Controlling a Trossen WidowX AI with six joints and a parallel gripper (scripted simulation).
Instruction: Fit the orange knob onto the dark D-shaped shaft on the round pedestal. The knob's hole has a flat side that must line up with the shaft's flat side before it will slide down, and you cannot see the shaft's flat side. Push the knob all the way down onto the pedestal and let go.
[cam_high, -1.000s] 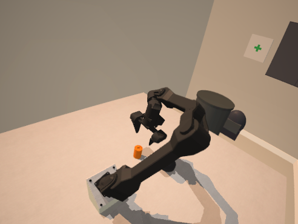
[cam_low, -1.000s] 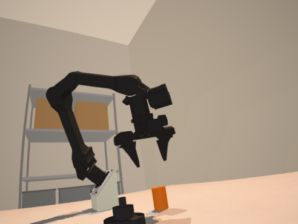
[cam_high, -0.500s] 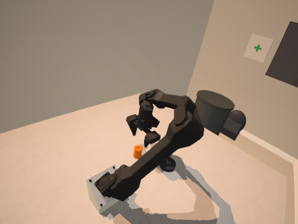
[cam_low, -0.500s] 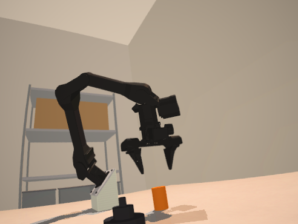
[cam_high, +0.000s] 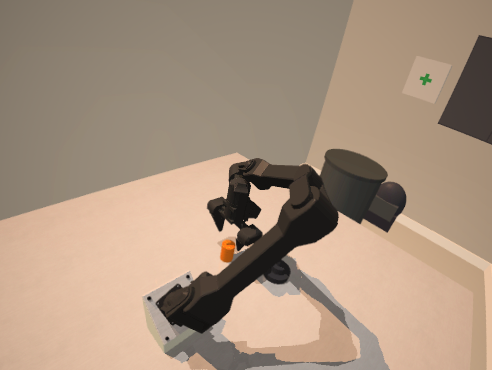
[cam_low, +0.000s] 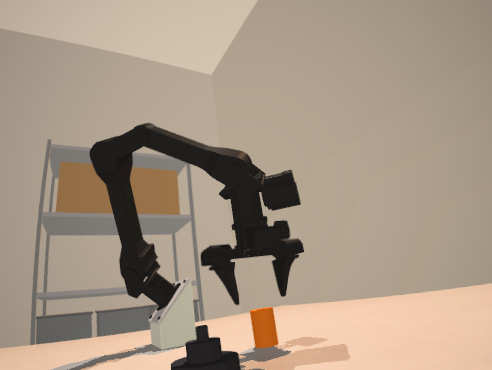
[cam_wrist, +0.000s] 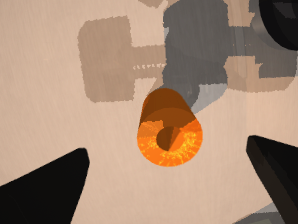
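Observation:
The orange knob (cam_high: 227, 251) (cam_low: 264, 328) (cam_wrist: 167, 117) stands upright on the table, its holed top facing up. In the wrist view, shadow crosses the hole, and I cannot surely tell its flat side. My gripper (cam_high: 229, 239) (cam_low: 260, 299) (cam_wrist: 168, 151) is open and empty, pointing down above the knob. The wrist view shows the knob between the two fingers in line of sight; the fingertips are still higher than its top. The dark round pedestal (cam_high: 276, 272) (cam_low: 205, 361) (cam_wrist: 284, 22) stands apart from the knob, its shaft (cam_low: 201, 332) upright and bare.
The arm's pale base block (cam_high: 155, 322) (cam_low: 172, 327) stands on the table (cam_high: 100, 250) (cam_low: 400, 325). A dark grey bin (cam_high: 350, 187) and a dark rounded object (cam_high: 390, 200) are beyond the arm. A shelf rack (cam_low: 117, 224) stands behind. Arm shadows fall around the knob and pedestal.

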